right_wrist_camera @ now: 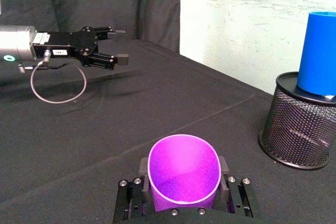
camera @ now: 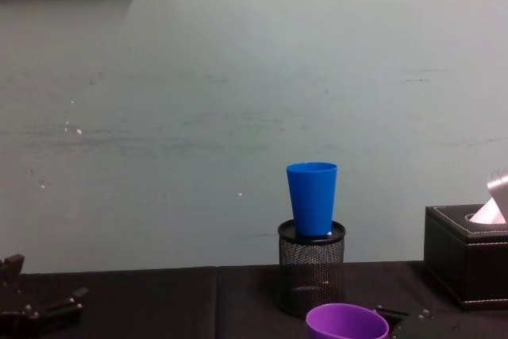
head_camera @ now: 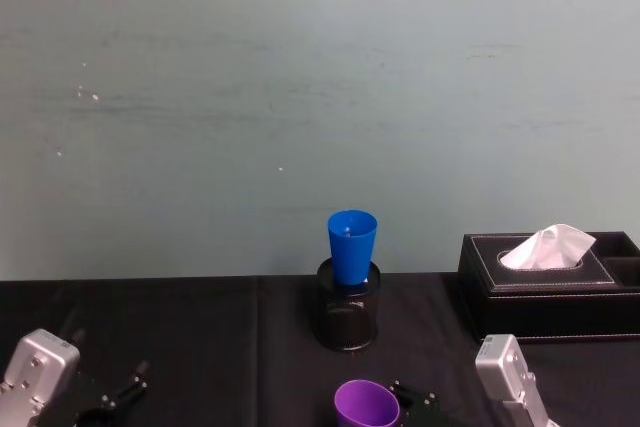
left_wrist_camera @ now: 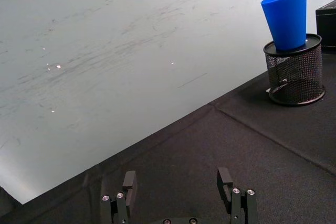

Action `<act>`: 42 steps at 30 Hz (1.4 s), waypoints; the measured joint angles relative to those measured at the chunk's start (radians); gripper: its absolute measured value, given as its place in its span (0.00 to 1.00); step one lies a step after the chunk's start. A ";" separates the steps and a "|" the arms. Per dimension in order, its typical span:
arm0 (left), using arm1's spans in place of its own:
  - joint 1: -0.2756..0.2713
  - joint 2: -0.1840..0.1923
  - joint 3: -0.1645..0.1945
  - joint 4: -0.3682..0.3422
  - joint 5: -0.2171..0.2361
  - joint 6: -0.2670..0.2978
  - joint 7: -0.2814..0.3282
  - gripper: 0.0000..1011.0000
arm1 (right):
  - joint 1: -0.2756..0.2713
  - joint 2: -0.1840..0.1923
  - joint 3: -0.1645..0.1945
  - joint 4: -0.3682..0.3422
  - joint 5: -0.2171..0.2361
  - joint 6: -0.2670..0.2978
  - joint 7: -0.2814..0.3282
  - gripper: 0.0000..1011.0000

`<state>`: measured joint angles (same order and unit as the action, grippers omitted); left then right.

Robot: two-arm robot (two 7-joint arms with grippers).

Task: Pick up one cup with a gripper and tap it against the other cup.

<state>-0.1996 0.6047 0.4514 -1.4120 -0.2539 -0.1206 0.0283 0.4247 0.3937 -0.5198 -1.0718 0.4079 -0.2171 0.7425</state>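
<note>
My right hand (right_wrist_camera: 182, 167) has the purple cup (right_wrist_camera: 184, 174) clamped between its two fingers, one pressed on each side of the wall just under the rim. In the right wrist view the rim looks squeezed a little out of round. The cup stands upright, long axis vertical, wide mouth up and narrow end down. The head view cuts off its base, so I cannot tell whether it rests on the table (head_camera: 200, 347) or hangs clear of it. It sits at the near edge of the table, close in front of me and about at the middle.

The blue cup (head_camera: 352, 245) is farther back, near the wall. It is also upright and mouth up, with its narrow base standing on the closed top of a black mesh holder (head_camera: 349, 317) so that the whole cup rises above the holder's rim. From the head, the purple cup lies nearer than the holder and a touch to its right. The two cups are apart, not touching.

A black tissue box (head_camera: 545, 287) with a white tissue sticking out stands to the right of the holder.

My left hand (left_wrist_camera: 177, 182) is low over the left side of the table, well apart from both cups. Its fingers are spread wide with nothing between them.
</note>
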 joint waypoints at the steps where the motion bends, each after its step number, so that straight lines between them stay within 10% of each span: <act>1: 0.000 0.000 0.000 0.000 0.000 0.000 0.000 0.99 | 0.000 0.000 0.000 0.000 0.000 0.000 0.000 0.72; 23: 0.000 0.000 0.000 0.000 0.000 0.000 0.000 0.99 | 0.001 0.002 0.000 -0.002 0.002 0.006 0.003 0.72; 42: 0.000 0.000 0.000 0.000 0.000 0.000 0.000 0.99 | 0.063 0.085 0.013 -0.196 0.087 0.201 0.037 0.72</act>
<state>-0.1995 0.6047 0.4513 -1.4120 -0.2538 -0.1205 0.0283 0.4877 0.4791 -0.5068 -1.2677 0.4951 -0.0164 0.7797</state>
